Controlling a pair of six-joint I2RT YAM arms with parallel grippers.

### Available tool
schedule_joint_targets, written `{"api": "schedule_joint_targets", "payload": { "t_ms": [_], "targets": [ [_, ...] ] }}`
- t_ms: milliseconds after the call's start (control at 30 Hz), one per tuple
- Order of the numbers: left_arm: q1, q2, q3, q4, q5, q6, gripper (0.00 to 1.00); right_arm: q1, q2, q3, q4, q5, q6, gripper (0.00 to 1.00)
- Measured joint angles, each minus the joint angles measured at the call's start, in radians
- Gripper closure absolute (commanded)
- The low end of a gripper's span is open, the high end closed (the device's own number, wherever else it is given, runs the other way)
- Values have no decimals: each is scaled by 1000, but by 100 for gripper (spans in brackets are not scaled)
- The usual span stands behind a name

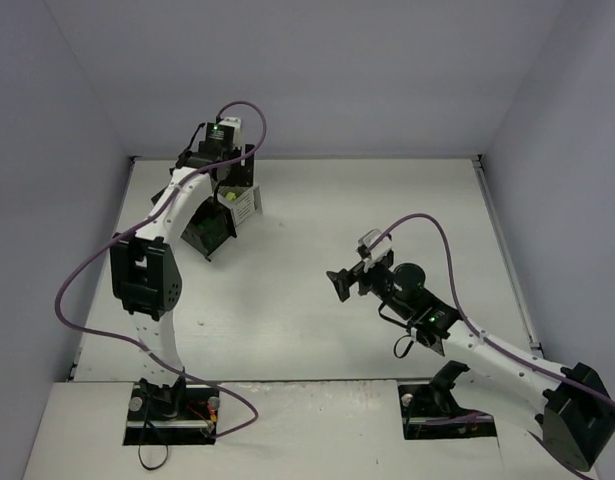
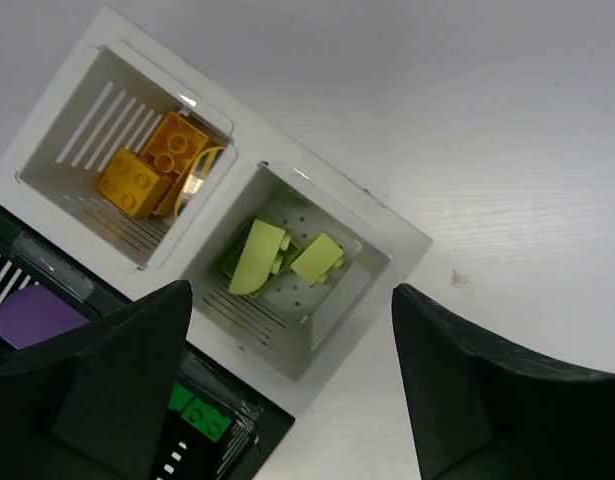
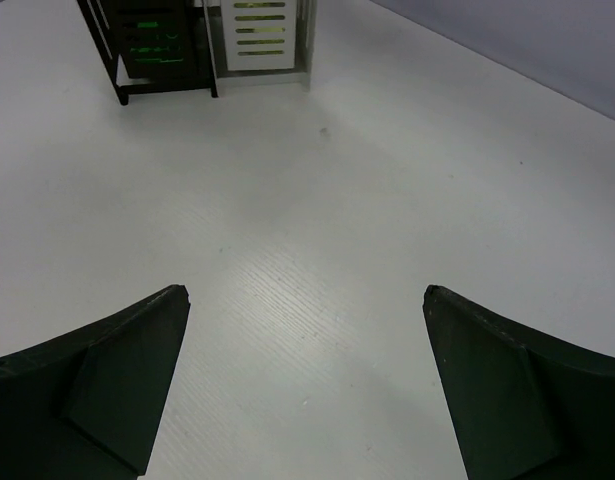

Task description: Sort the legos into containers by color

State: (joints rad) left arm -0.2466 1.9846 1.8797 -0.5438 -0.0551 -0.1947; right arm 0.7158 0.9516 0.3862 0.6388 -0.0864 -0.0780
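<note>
Straight above the containers (image 1: pixel 225 218), at the far left of the table (image 1: pixel 387 220): the left gripper (image 2: pixel 287 300), looking down into them. Jaws spread wide, nothing between them.

From the left wrist view, four square slatted bins joined in one block:
- In the first white bin (image 2: pixel 82 125): orange-yellow legos (image 2: pixel 152 165), at least two studded bricks, touching, piled against one side.
- In the second white bin (image 2: pixel 342 300), joined beside the first: lime-green legos (image 2: pixel 257 255), two or three sloped pieces lying together on the floor.
- In the black bin (image 2: pixel 12 265) alongside the first white one: a purple lego (image 2: pixel 32 315), partly hidden behind the left finger (image 2: pixel 107 390).
- In the other black bin (image 2: pixel 257 430), alongside the second white one: green legos (image 2: pixel 192 410), count unclear, mostly hidden by the same finger.

Over bare table near the middle, well apart from the containers and pointed toward them: the right gripper (image 3: pixel 305 295). Jaws wide open, empty. At the top edge of the right wrist view, one black and one white bin side by side, with green showing through the black slats.
</note>
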Motion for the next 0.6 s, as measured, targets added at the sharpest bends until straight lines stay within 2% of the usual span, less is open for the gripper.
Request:
{"api": "schedule_joint_targets", "payload": {
  "t_ms": [100,233,400,600],
  "targets": [
    [-30,-61,-61,18,36,1,25,-3,-51,45,-99,86,39,0],
    [-137,-133,-144,62,64,17,25,-46,-112,146,-241,221,130,0],
    [-352,-155,-209,145,137,61,25,-203,-158,219,-409,322,317,0],
    [-519,-131,-253,200,241,145,25,-402,-161,222,-594,313,479,0]
  ]
}}
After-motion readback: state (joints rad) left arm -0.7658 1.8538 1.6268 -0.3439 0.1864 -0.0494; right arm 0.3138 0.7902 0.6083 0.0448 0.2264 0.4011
